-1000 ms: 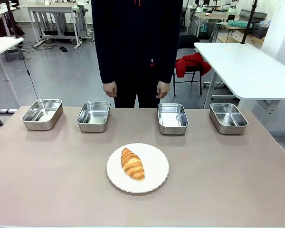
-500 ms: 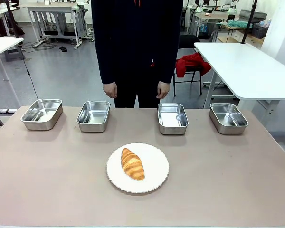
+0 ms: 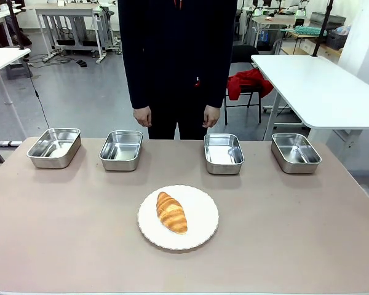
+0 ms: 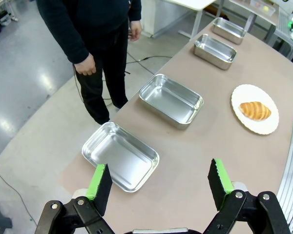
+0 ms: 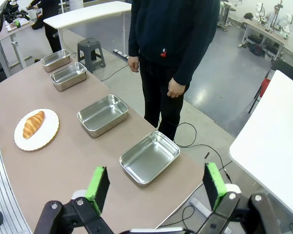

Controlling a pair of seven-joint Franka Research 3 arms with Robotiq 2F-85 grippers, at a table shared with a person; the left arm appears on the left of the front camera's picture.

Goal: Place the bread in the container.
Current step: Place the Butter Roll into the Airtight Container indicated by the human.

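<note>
Croissant on white plate, mid worktop, unmoved over last second; well ahead of left hand, which hangs released, jaws wide, near end steel pan. Right hand released too. All four pans empty, so pick not started.

bread on plate | four containers behind plate, in row

Black left end effector, green pads, silver screws
</note>
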